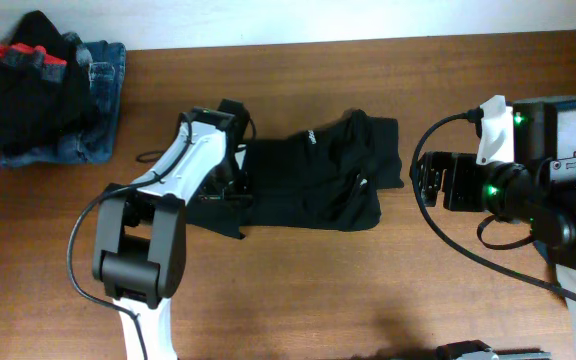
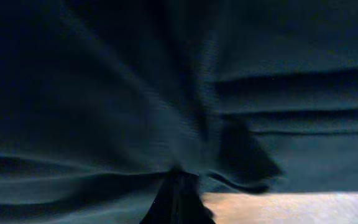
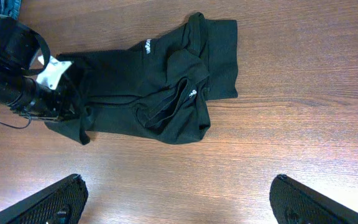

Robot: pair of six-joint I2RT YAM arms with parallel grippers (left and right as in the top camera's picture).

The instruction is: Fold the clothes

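The black top [image 1: 313, 185] lies crumpled in the middle of the wooden table, with a small white label near its upper edge. It also shows in the right wrist view [image 3: 160, 87]. My left gripper [image 1: 230, 185] is down at the top's left edge, and its wrist view is filled with dark fabric [image 2: 166, 93] gathered between the shut fingers [image 2: 178, 199]. My right gripper [image 3: 176, 199] is wide open and empty above bare table, to the right of the top [image 1: 430, 180].
A pile of other clothes [image 1: 48, 85], black pieces with red trim on blue denim, sits at the table's far left corner. Bare wood [image 1: 368, 290] lies in front of the top.
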